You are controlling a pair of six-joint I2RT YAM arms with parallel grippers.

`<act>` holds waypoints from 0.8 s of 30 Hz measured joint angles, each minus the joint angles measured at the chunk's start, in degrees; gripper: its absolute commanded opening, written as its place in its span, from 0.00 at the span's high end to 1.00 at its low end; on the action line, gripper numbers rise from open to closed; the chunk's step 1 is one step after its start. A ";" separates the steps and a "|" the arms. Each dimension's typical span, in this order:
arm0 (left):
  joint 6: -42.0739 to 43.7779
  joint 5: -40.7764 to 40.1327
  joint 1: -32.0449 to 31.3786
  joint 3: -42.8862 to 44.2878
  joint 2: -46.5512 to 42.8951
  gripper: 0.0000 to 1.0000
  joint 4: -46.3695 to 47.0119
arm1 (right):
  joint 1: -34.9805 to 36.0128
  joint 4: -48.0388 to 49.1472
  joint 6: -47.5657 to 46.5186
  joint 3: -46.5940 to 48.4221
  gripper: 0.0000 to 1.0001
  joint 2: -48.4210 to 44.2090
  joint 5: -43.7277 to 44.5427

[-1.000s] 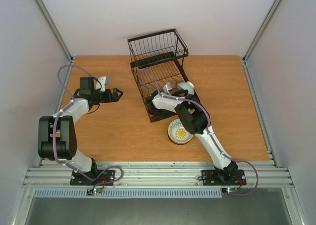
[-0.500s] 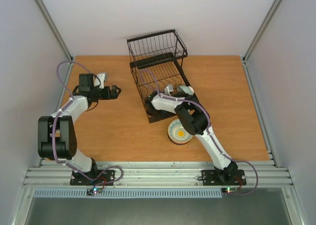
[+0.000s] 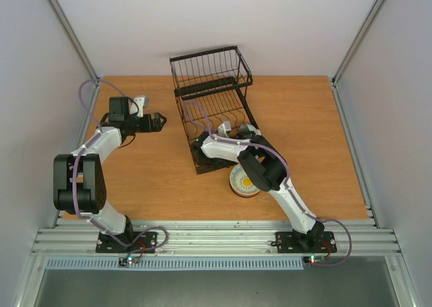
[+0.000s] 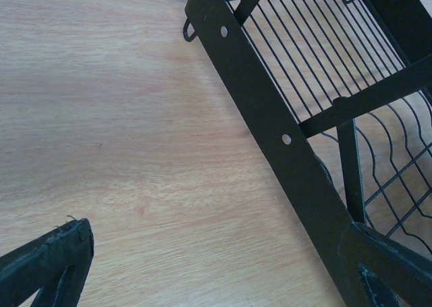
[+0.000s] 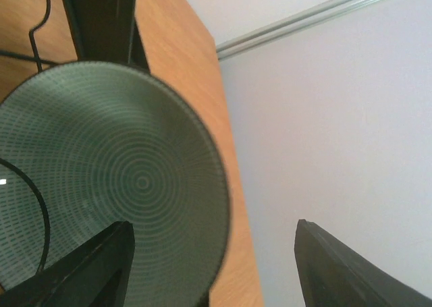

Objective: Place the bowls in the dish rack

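Observation:
The black wire dish rack (image 3: 210,84) stands mid-table, its tall basket end at the back. My right gripper (image 3: 236,129) reaches into its near slots. In the right wrist view its fingers (image 5: 88,266) stand wide apart, and a pale green bowl (image 5: 115,185) with a ring pattern stands on edge in the rack (image 5: 101,17) just past the left finger. A bowl with a yellow centre (image 3: 243,181) sits on the table by the rack's near end, partly under my right arm. My left gripper (image 3: 156,121) is open over bare wood left of the rack (image 4: 270,111).
Grey walls close in the table on three sides, with metal rails at the corners. The rack's left frame bar lies close to my left gripper's right finger (image 4: 388,270). Both arm bases sit on the metal strip along the near edge (image 3: 216,236).
My right gripper went from shut to wide open, letting go of the green bowl in the rack. The rack slid slightly left. My left gripper rose a little toward the back.

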 measured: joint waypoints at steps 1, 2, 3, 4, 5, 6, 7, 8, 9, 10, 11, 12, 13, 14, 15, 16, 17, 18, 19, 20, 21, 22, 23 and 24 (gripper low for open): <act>0.00 -0.02 0.00 0.00 0.00 0.01 0.00 | 0.44 0.00 -0.11 -0.24 0.33 -0.90 0.00; 0.00 -0.02 -0.02 0.00 0.00 0.01 0.02 | 0.94 0.02 -0.33 -0.35 0.32 -2.10 0.00; 0.00 -0.02 -0.02 0.00 0.00 0.01 0.00 | 1.33 0.02 -0.52 -0.35 0.32 -3.15 0.00; 0.00 -0.04 -0.02 0.00 0.00 0.01 0.00 | 1.70 0.02 -0.87 -0.35 0.32 -4.46 0.02; 0.00 -0.07 -0.04 0.00 0.00 0.01 0.00 | 1.92 0.02 -1.11 -0.35 0.32 -5.60 0.04; 0.00 -0.11 -0.09 0.00 0.00 0.01 0.00 | 2.12 0.00 -1.42 -0.35 0.32 -6.84 0.02; 0.00 -0.17 -0.11 0.00 -0.02 0.01 0.00 | 2.34 0.00 -1.75 -0.35 0.32 -8.11 0.02; 0.02 -0.22 -0.17 0.00 -0.09 0.01 0.00 | 2.45 0.00 -2.05 -0.35 0.32 -9.16 0.00; 0.00 -0.24 -0.22 0.00 -0.15 0.01 -0.02 | 2.49 0.00 -2.34 -0.35 0.33 -10.19 -0.04; 0.02 -0.26 -0.26 0.00 -0.26 0.01 -0.02 | 2.54 0.00 -2.51 -0.39 0.34 -11.10 -0.13; 0.02 -0.26 -0.28 0.00 -0.39 0.01 -0.02 | 2.67 0.04 -2.78 -0.52 0.35 -12.00 -0.35; 0.02 -0.28 -0.28 -0.02 -0.59 0.01 -0.04 | 2.78 0.35 -2.99 -1.09 0.36 -13.31 -0.92; 0.02 -0.28 -0.28 -0.02 -0.72 0.01 0.00 | 2.86 0.44 -3.23 -1.81 0.37 -14.84 -1.60; 0.02 -0.28 -0.28 -0.02 -0.94 0.01 -0.04 | 3.13 0.57 -3.43 -2.71 0.38 -16.61 -2.73; 0.02 -0.26 -0.28 -0.02 -1.14 0.01 -0.02 | 3.61 0.61 -3.61 -3.63 0.39 -18.80 -4.02; 0.02 -0.24 -0.28 -0.02 -1.36 0.00 -0.02 | 4.17 0.68 -3.78 -4.39 0.39 -20.81 -5.33; 0.02 -0.22 -0.26 -0.02 -1.55 0.00 0.00 | 5.07 0.81 -3.93 -5.40 0.40 -23.78 -7.28; 0.00 -0.17 -0.28 -0.02 -1.73 0.01 -0.02 | 5.81 0.87 -4.00 -6.23 0.41 -26.18 -8.96; 0.00 -0.13 -0.28 -0.02 -1.86 0.01 0.00 | 6.51 0.90 -4.11 -7.06 0.42 -28.72 -10.75; 0.00 -0.09 -0.28 -0.02 -1.95 0.01 0.00 | 7.23 0.96 -4.28 -8.24 0.43 -31.85 -13.14; -0.02 0.00 -0.28 -0.04 -2.08 0.01 0.00 | 7.89 0.92 -4.66 -9.38 0.44 -34.82 -15.32; -0.02 0.09 -0.28 -0.15 -2.27 0.01 0.04 | 8.41 1.05 -5.27 -10.84 0.45 -37.92 -17.90; -0.02 0.13 -0.31 -0.26 -2.45 0.01 0.04 | 8.70 1.01 -5.97 -12.22 0.45 -40.61 -20.04; -0.04 0.22 -0.33 -0.35 -2.62 0.01 0.04 | 8.90 1.20 -6.93 -14.38 0.46 -44.06 -23.10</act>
